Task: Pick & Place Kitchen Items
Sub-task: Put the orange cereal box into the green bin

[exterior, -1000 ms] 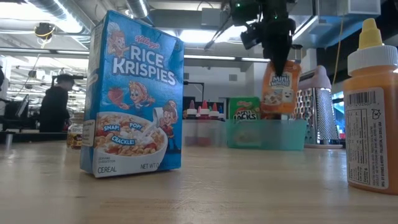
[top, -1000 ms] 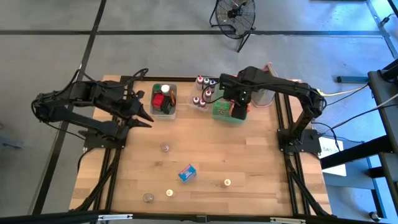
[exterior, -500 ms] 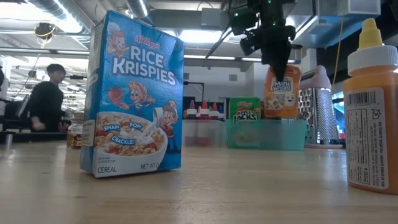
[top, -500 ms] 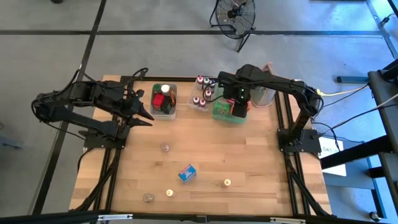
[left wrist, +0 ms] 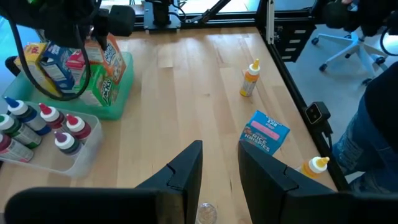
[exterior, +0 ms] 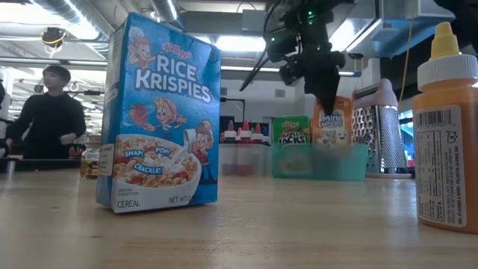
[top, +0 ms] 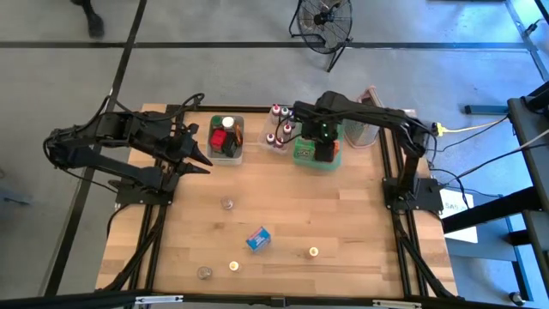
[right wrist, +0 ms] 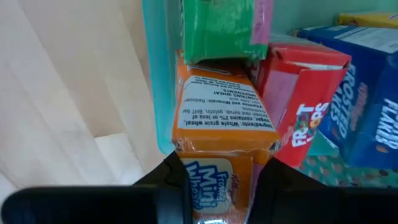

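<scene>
My right gripper hangs fingers down over the green tray at the far side of the table, shut on a small orange Mini Wheats box. In the right wrist view this orange box stands inside the tray wall, next to a green box, a red box and a blue box. My left gripper waits mostly closed above the table's left side, with nothing between its fingers. My right gripper pinches the orange box's upper end between its two fingers, coming from above and pointing down. The box hangs upright below the fingers with its lower part down inside the green tray. Whether it rests on the tray floor cannot be told.
A blue Rice Krispies box lies mid-table, with small bottles and jars around it. Two clear bins of small items stand left of the tray. A box grater is on the tray's right.
My right gripper has gone down and a little toward the table's left edge with the orange box. The box, which hung above the tray rim, has sunk upright into the green tray beside the other boxes.
</scene>
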You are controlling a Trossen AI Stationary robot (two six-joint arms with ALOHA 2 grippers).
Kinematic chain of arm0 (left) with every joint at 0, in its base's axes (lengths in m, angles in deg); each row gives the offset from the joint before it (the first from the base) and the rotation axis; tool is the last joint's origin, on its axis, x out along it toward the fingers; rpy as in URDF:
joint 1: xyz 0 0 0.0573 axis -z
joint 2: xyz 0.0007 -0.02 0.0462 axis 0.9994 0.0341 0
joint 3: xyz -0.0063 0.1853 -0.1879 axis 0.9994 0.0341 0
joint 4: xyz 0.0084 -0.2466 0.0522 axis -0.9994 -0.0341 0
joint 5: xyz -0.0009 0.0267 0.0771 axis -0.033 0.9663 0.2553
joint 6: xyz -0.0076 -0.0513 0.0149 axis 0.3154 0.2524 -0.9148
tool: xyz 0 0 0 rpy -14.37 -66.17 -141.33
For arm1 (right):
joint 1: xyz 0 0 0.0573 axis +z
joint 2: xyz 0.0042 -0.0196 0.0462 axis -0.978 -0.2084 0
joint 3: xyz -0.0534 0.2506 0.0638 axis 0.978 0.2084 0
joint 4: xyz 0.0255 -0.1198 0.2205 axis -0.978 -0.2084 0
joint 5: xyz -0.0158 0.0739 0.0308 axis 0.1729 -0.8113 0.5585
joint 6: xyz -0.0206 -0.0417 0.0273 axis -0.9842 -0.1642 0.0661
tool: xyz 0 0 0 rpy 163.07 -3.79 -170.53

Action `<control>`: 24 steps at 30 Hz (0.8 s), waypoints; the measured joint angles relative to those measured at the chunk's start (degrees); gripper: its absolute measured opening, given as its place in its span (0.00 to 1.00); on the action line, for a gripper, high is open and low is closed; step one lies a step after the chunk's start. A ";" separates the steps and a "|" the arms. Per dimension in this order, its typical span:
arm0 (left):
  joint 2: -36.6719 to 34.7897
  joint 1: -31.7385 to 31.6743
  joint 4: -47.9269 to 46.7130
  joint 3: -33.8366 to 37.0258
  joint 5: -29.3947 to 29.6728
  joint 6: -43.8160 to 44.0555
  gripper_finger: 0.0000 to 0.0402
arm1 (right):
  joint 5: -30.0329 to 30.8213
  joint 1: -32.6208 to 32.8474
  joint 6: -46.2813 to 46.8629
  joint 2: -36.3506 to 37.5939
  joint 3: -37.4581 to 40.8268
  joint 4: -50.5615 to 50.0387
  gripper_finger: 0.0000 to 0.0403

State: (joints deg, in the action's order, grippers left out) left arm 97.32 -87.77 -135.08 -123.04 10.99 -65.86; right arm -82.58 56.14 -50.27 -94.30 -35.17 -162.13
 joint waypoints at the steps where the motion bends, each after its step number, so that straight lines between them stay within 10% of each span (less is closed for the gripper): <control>1: 0.00 0.00 0.00 0.00 0.00 0.00 0.24 | 0.00 -0.23 -0.16 -0.28 0.00 0.13 0.23; 24: 0.00 0.00 0.00 0.00 -0.04 1.03 0.24 | 5.54 -2.43 -0.14 -0.62 0.00 4.98 0.23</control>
State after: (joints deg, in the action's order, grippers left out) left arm 97.32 -87.77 -135.08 -123.04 10.95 -64.84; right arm -77.04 53.71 -50.41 -94.92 -35.17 -157.15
